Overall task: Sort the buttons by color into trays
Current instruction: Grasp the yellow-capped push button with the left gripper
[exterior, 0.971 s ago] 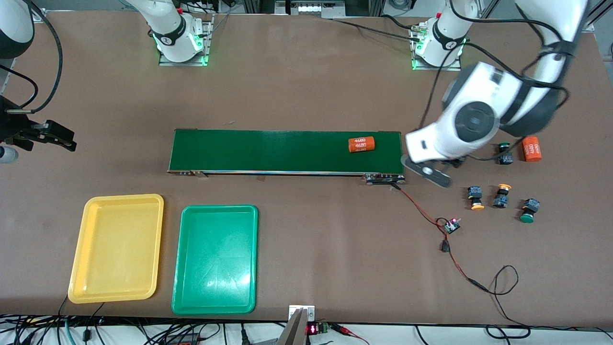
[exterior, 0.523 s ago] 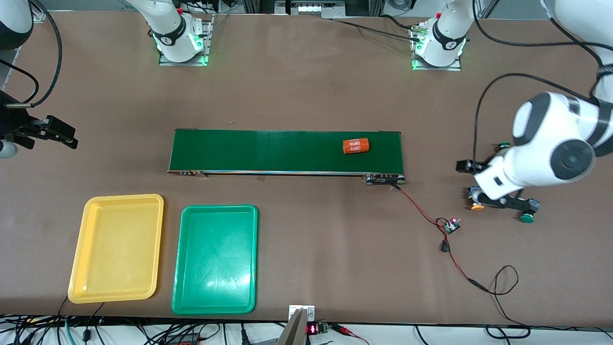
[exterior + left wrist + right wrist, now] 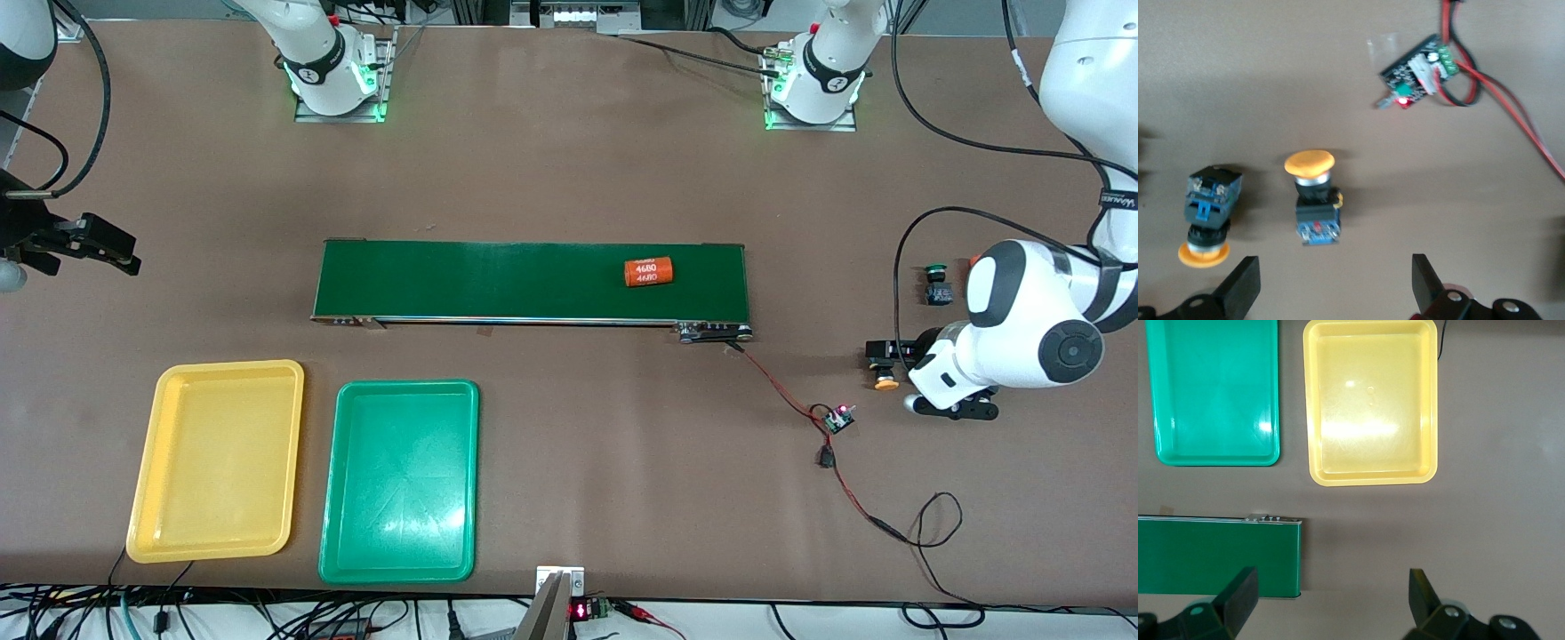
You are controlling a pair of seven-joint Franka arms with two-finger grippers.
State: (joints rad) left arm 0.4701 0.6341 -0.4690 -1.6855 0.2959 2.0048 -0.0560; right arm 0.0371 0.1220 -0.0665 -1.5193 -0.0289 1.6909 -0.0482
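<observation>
Yellow-capped buttons (image 3: 1315,199) lie on the table under the open left pincer (image 3: 1335,288).

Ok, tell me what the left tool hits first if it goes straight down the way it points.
Probably a yellow button. The open left tool points down at the table beside two yellow buttons, this one lying nearest its line; depth is unclear, so it may meet bare table instead.

orange cylinder (image 3: 975,260) mostly hidden by left arm

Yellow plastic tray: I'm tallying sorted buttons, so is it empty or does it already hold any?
Empty. The yellow plastic tray shows only bare, glossy floor in both the front and right wrist views; no buttons lie in it.
</observation>
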